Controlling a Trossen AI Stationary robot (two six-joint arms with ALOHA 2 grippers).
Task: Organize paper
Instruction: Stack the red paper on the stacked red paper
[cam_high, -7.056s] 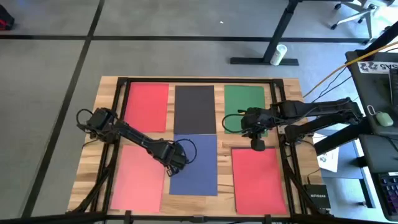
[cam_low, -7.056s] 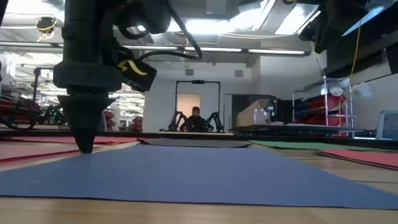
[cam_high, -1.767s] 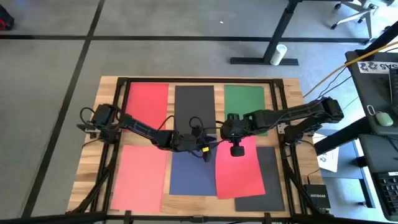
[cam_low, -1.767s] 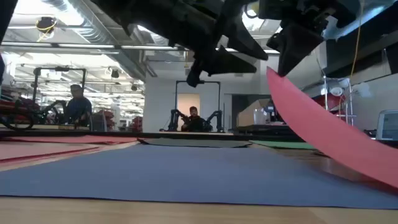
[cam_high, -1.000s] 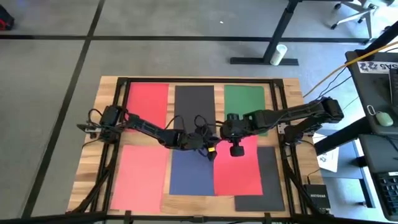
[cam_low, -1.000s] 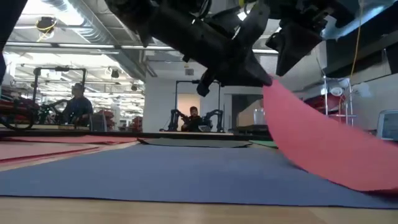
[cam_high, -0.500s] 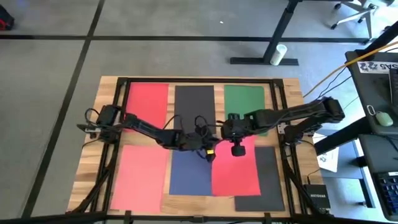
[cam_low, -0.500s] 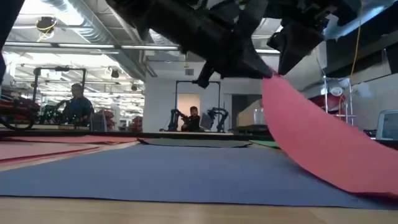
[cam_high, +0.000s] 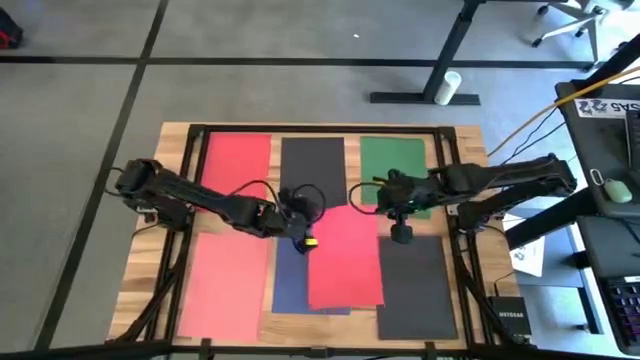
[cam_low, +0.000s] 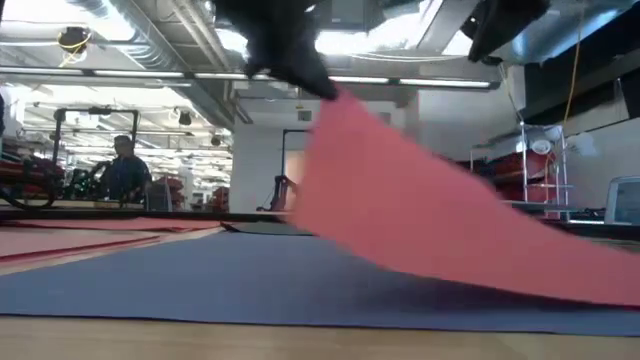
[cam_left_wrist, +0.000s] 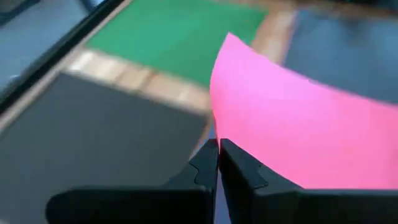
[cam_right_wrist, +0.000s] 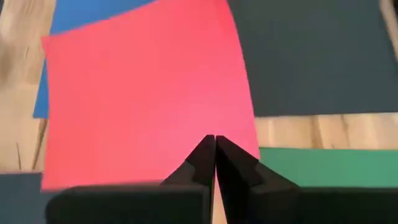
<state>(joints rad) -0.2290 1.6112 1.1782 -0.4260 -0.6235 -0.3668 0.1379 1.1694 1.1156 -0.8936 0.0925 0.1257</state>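
My left gripper (cam_high: 311, 232) is at the table's middle, shut on a red sheet of paper (cam_high: 345, 258) that lies partly over the blue sheet (cam_high: 288, 285). My right gripper (cam_high: 384, 207) is shut beside the red sheet's far right corner, above it and apart from it in the low view. Flat on the table lie a red sheet (cam_high: 238, 170), a black sheet (cam_high: 313, 170) and a green sheet (cam_high: 392, 163) in the far row. In the near row lie a pink sheet (cam_high: 220, 285) and a black sheet (cam_high: 418, 290). My left gripper pinches the red sheet's left edge (cam_left_wrist: 217, 127), near its far corner, between its two fingers, one layer. The fingers slant down from the table's left. The held end (cam_low: 335, 110) is lifted, and the sheet slopes down until its other end rests on the blue sheet (cam_low: 200, 280).
A dark frame (cam_high: 300, 128) runs round the wooden table top. To the right of the table stand a desk (cam_high: 610, 110) with a keyboard and a small dark box (cam_high: 508, 318). In the low view a person (cam_low: 122, 165) sits far behind the table.
My left gripper has drawn the red sheet toward the table's left edge, over the blue sheet, so the near-right black sheet is uncovered. My right gripper has let go of the sheet's far end and drawn back toward the right edge.
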